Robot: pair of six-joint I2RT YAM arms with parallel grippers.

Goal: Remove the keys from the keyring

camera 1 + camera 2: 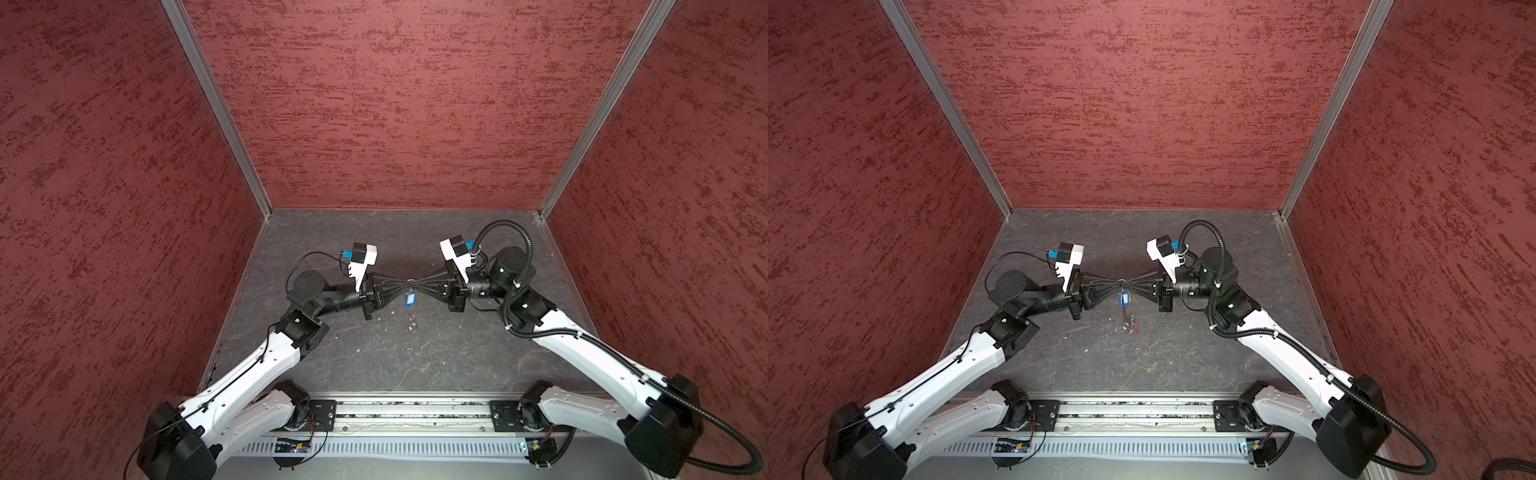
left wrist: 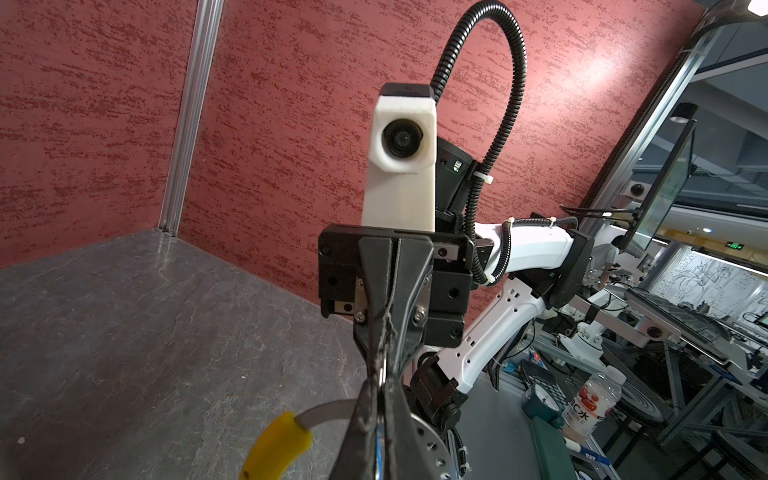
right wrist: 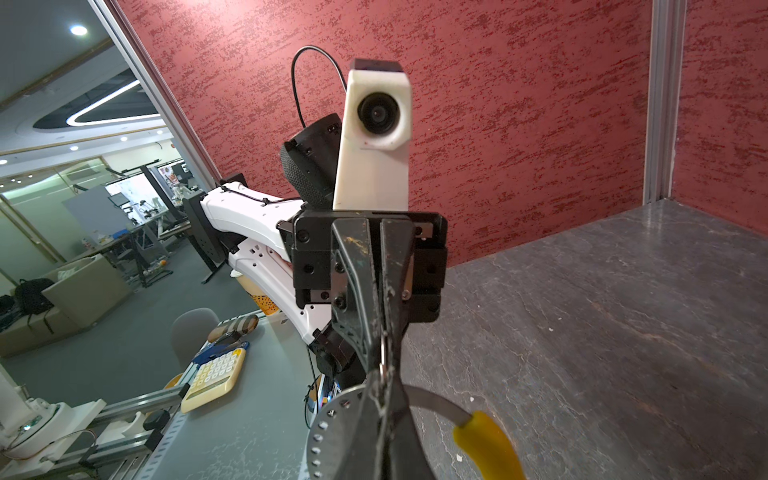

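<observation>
Dangling blue tag [image 1: 410, 298] shows in both top views; yellow-sleeved keyring [image 3: 484, 440], wrist views.

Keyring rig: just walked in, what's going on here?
Both arms hold the keyring up between them, claw tips meeting in mid-air over the table. The left claw and right claw are each shut on it near its top. The blue tag hangs just under the claws, and the keys dangle lower. No key lies loose on the table, so none looks removed yet.
</observation>
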